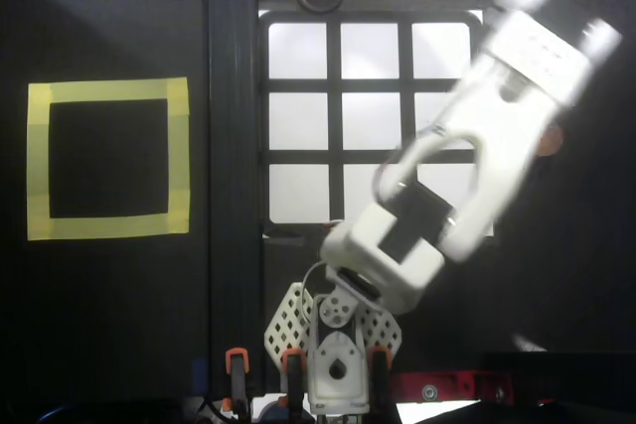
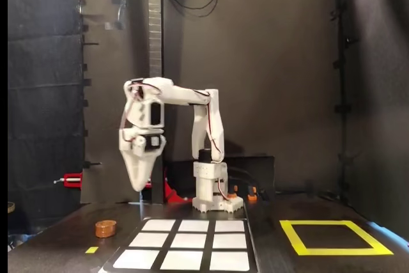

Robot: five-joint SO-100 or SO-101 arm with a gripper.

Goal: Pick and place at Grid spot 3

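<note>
We see the arm swung out past the grid w/ its pincer (image 2: 139, 185) hanging point-down, well above the surface (image 2: 57, 238), over the side edge where a brown disc (image 2: 105, 228) lies; probably lining up for a pickup there. The pincer's tips look drawn together w/ nothing between them. Grid spot 3 (image 1: 441, 50) glows bare in the overhead view, corner cell of the row by the frame's lettering, just clear of the blurred arm. The yellow tape square (image 2: 333, 236) sits by the opposite edge, empty.
</note>
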